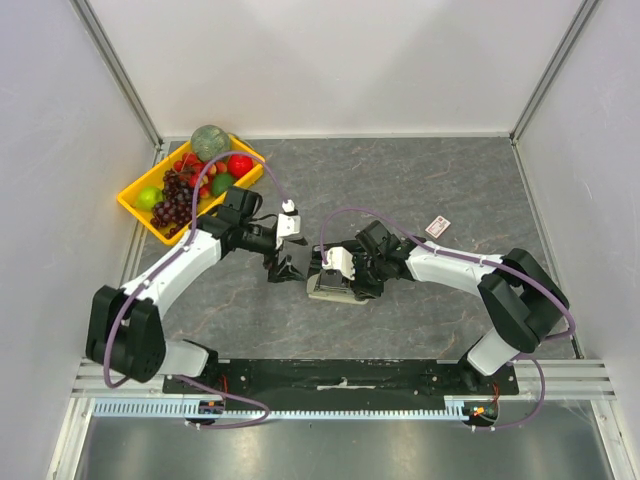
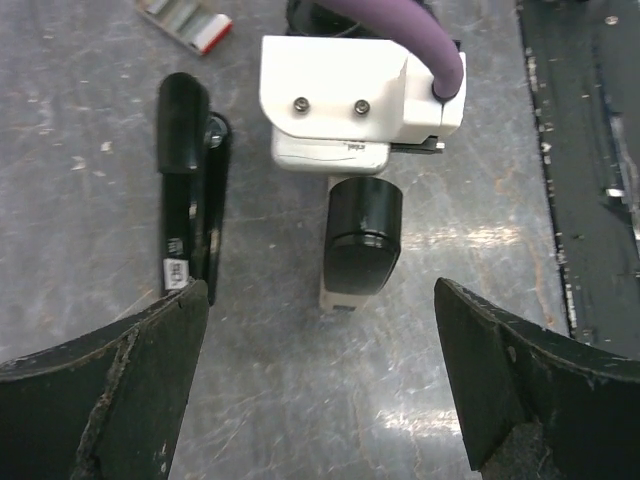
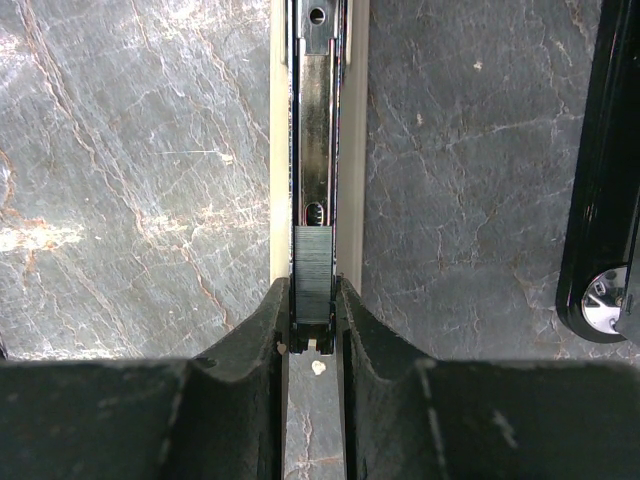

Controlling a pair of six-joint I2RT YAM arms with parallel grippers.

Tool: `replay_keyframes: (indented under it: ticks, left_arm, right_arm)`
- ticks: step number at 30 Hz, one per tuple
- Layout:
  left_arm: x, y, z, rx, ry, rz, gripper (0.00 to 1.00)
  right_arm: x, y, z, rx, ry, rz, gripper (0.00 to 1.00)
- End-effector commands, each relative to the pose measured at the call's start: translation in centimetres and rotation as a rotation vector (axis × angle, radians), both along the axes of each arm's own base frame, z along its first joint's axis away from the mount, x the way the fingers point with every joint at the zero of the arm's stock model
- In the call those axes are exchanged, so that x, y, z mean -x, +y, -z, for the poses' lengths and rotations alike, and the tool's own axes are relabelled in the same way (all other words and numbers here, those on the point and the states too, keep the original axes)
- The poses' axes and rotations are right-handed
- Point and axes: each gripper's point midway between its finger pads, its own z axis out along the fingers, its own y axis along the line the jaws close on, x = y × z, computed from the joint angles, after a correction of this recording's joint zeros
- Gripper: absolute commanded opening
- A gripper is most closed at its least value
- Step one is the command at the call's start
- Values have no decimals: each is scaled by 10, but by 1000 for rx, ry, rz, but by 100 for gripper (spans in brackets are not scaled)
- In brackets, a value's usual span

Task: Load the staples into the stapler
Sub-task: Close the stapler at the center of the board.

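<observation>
The stapler (image 3: 355, 150) lies open in the right wrist view, a cream base with a metal channel down its middle. A dark grey strip of staples (image 3: 313, 270) sits in that channel. My right gripper (image 3: 313, 300) is shut on the channel's sides, right at the staples. From above, that gripper (image 1: 342, 278) sits over the stapler (image 1: 330, 293) at mid-table. My left gripper (image 2: 320, 300) stands wide open with nothing between its fingers, just short of the stapler's cream end (image 2: 340, 293). From above the left gripper (image 1: 288, 262) is to the left of the stapler.
A second, black stapler lies flat beside the channel, apart from it. The small white-and-red staple box (image 1: 438, 227) (image 2: 187, 19) lies behind the right arm. A yellow tray (image 1: 135, 197) of fruit stands at the far left.
</observation>
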Motion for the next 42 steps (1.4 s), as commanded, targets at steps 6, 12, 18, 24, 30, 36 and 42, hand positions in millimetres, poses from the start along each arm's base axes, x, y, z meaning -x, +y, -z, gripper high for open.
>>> replay_keyframes:
  ticks: [6, 12, 18, 24, 30, 36, 42]
  left_arm:
    - [26, -21, 6, 174, 167, 180, 99]
    - [27, -26, 15, 184, 232, 194, 88]
    - [23, -30, 18, 172, 285, 182, 70]
    - [26, -36, 22, 138, 292, 192, 62]
    - [24, -40, 26, 102, 301, 181, 12]
    - [23, -39, 24, 83, 265, 171, 8]
    - [31, -36, 32, 21, 187, 155, 6]
  right_arm:
    - [-4, -7, 10, 52, -23, 1, 0]
    - [-4, -7, 10, 54, -25, 2, 0]
    - [-5, -6, 9, 46, -24, 4, 0]
    - [-5, -5, 6, 41, -30, 5, 0]
    - [-6, -5, 4, 36, -35, 6, 0]
    - [-6, -4, 0, 25, -44, 4, 9]
    - [5, 0, -16, -22, -23, -69, 37]
